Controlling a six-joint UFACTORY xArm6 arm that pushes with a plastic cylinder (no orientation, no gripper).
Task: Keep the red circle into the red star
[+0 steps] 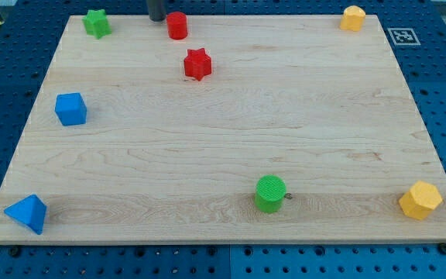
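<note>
Rod and red circle [177, 25] meet at the table's top edge: my tip [156, 19] stands just beside the circle, on its left as the view runs, so close that touching or a hair apart cannot be told. I carry no pincer, only this dark rod, so there is nothing to open or close. The red circle sits near the top edge, left of centre. The red star [197, 63] lies a little below it and slightly to the view's right, near but apart from the circle.

Around the wooden table [223, 132] the other blocks keep to the borders. A green star [96, 22] sits at the top-left corner, a yellow block [352, 17] (its shape is hard to make out, roughly hexagonal) at the top-right corner. A blue cube [71, 108] rests by the left edge, a blue pyramid-like block [27, 212] at the bottom-left corner. A green cylinder [270, 193] stands near the bottom edge, and a second yellow hexagonal block [420, 200] occupies the bottom-right corner.
</note>
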